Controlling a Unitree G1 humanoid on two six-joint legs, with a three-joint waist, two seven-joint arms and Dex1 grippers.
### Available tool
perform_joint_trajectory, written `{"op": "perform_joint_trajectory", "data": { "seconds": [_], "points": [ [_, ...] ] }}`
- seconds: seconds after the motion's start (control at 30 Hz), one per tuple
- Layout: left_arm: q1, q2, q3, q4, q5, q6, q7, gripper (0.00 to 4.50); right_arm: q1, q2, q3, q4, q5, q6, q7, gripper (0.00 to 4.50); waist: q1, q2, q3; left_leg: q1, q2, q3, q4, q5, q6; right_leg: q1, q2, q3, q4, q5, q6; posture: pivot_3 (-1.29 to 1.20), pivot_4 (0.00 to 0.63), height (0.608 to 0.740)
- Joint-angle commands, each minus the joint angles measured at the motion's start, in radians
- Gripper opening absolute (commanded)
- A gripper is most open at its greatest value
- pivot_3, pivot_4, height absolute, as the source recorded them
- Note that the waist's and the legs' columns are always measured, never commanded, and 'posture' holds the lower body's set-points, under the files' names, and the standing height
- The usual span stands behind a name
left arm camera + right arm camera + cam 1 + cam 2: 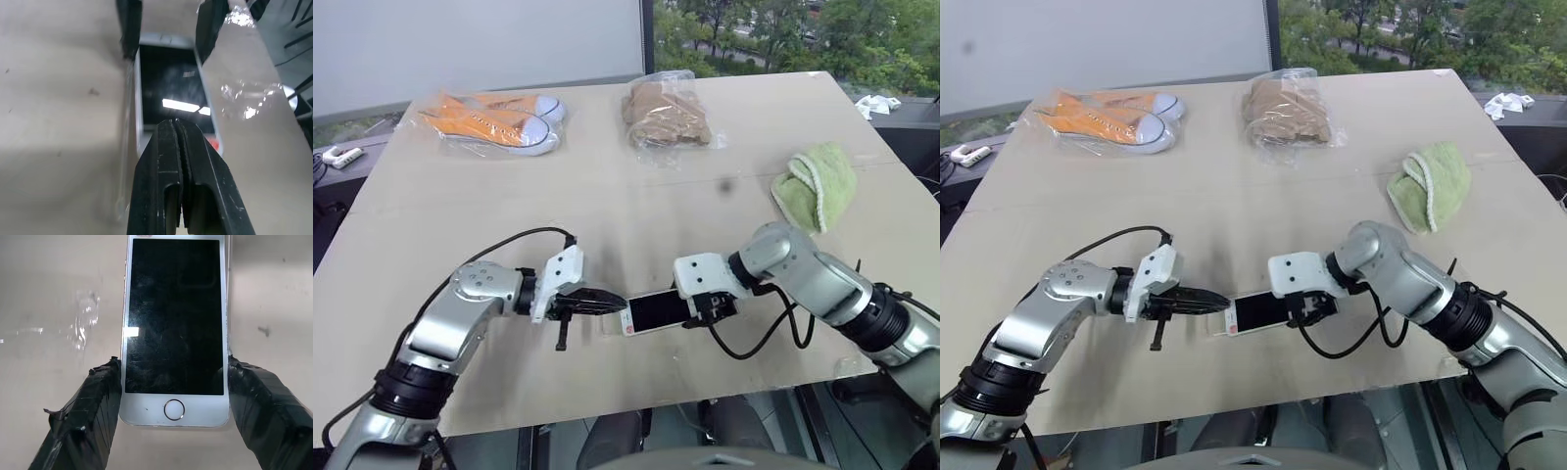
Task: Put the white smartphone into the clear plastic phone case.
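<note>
A: Where is the white smartphone (175, 330) right now?

B: Near the front edge of the table (636, 191), roughly in the middle between the two arms, screen up. Its home-button end points toward the right arm.

A: Is anything holding it?

B: Yes. The right hand (697, 311) has its two black fingers (93, 401) set one against each long edge of the phone at the home-button end, so it is grasping the phone across its width.

A: And the clear plastic phone case (128, 147)?

B: Hard to make out. In the left wrist view a thin transparent rim runs along one long side of the phone and past its near end. Whether the phone is seated in it, I cannot tell.

A: What about the left hand (619, 305)?

B: Clenched, both fingers pressed together. Its tip points at the phone's far end, right at that end. Whether it pinches the case edge there, I cannot tell.

A: Anything else on the table?

B: Well away, along the far side: orange shoes (495, 119) in a clear bag on the left, a clear bag of brown cloth (664, 112) near the middle, and a folded green towel (817, 184) on the right.
</note>
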Motion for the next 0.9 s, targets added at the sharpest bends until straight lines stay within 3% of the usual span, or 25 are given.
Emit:
{"op": "perform_joint_trajectory", "data": {
  "seconds": [0.03, 0.9],
  "points": [
    [0.015, -0.005, 0.006, -0.046, -0.008, -0.005, 0.009, 0.05, -0.014, 0.015, -0.01, -0.014, 0.008, 0.029, 0.006, 2.9, 0.0, 0.0, 0.0, 0.0, 0.0, 0.0, 0.0, 0.0, 0.0, 0.0, 0.0, 0.0, 0.0, 0.0, 0.0, 0.0, 0.15, 0.74],
    [0.053, -0.004, -0.064, 0.014, 0.122, -0.024, 0.051, 0.05, -0.039, 0.054, -0.009, -0.017, 0.013, 0.115, -0.022, 2.9, 0.0, 0.0, 0.0, 0.0, 0.0, 0.0, 0.0, 0.0, 0.0, 0.0, 0.0, 0.0, 0.0, 0.0, 0.0, 0.0, 0.15, 0.74]
  ]
}}
